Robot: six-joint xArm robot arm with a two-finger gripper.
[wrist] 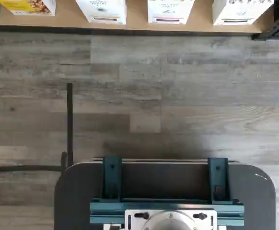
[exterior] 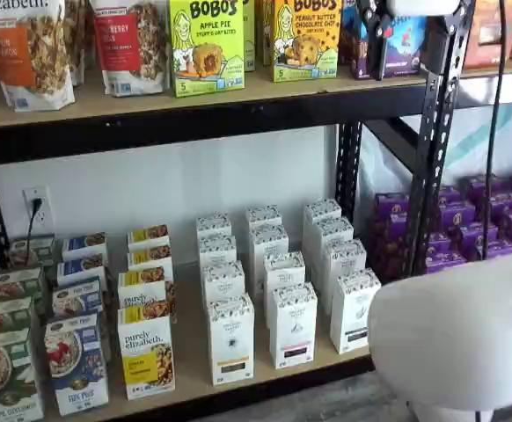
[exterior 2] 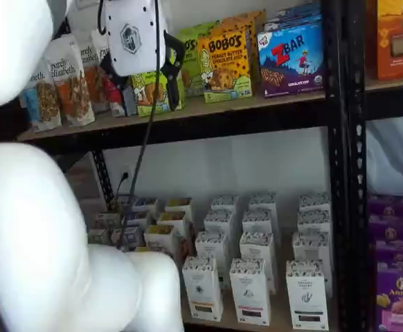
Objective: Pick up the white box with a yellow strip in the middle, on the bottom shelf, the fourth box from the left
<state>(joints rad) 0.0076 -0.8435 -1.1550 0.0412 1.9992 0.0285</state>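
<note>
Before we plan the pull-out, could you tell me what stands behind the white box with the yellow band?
Behind the white box stand more white cartons in a row toward the wall; their lower fronts are covered, so their band colours cannot be seen.

White box (exterior: pixel 231 339): tall slim carton, speckled dark pattern at top, yellow band across lower front. It stands upright at the front edge of the bottom shelf (exterior: pixel 265 378), a tan wooden board, heading a row of like cartons.
</note>
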